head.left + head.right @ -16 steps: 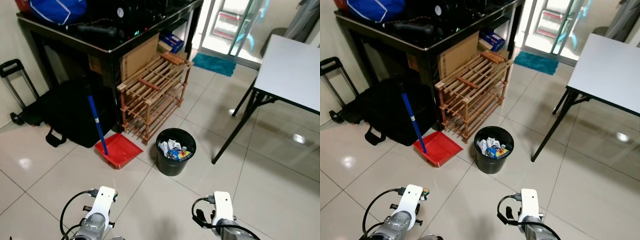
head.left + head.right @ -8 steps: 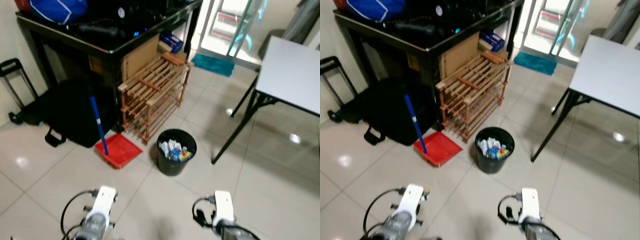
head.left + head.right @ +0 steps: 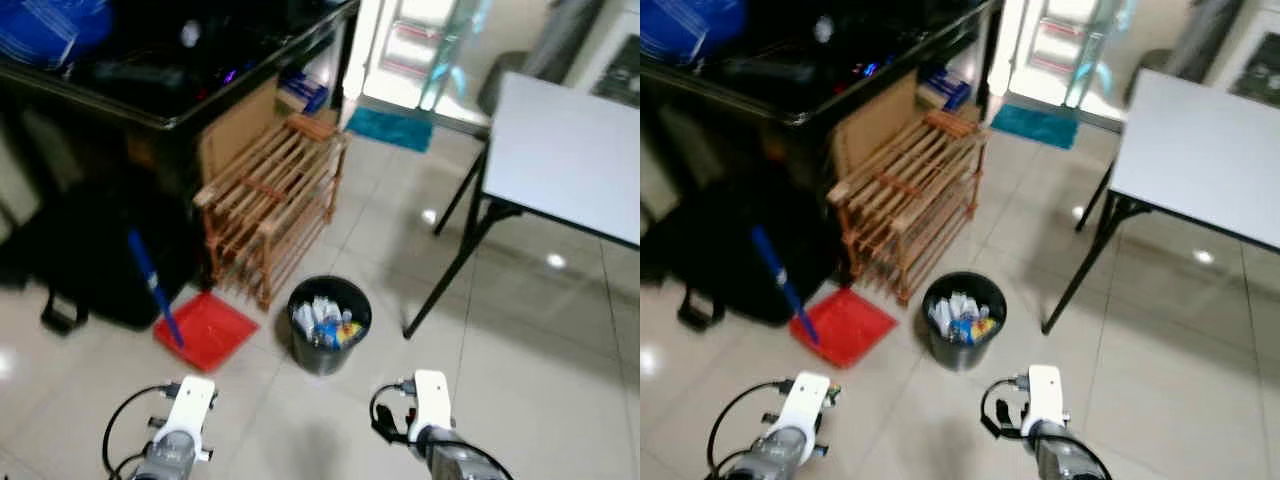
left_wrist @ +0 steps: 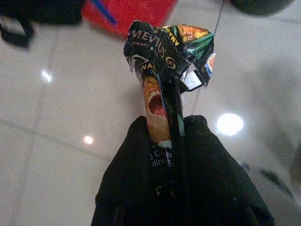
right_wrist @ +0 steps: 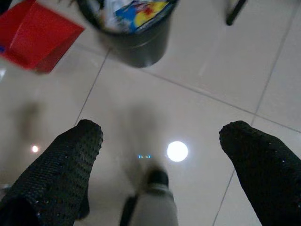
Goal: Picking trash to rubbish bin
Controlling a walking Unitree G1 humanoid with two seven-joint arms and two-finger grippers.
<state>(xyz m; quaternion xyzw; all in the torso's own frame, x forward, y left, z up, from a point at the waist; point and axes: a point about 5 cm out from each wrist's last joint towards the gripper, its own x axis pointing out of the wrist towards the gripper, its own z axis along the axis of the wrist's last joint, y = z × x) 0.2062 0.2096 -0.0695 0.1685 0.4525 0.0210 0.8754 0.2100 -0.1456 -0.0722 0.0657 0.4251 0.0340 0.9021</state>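
A black round rubbish bin (image 3: 329,326) stands on the tiled floor, holding several wrappers and scraps; its rim also shows in the right wrist view (image 5: 136,42). My left gripper (image 4: 165,89) is shut on a crumpled dark snack wrapper (image 4: 171,44) with orange and green print, held above the floor. My right gripper (image 5: 164,146) is open with nothing between its fingers, pointing at the floor just short of the bin. Both wrists show low in the left eye view, the left arm (image 3: 185,425) and the right arm (image 3: 430,415), on my side of the bin.
A red dustpan (image 3: 205,331) with a blue handle lies left of the bin. Behind it stand a wooden rack (image 3: 270,205), a black bag (image 3: 90,255) and a black table (image 3: 170,80). A white table (image 3: 565,155) on black legs stands right.
The whole picture has shifted left and blurred, so the camera has turned right; the bin sits a little nearer to my arms. The wrapper stays held.
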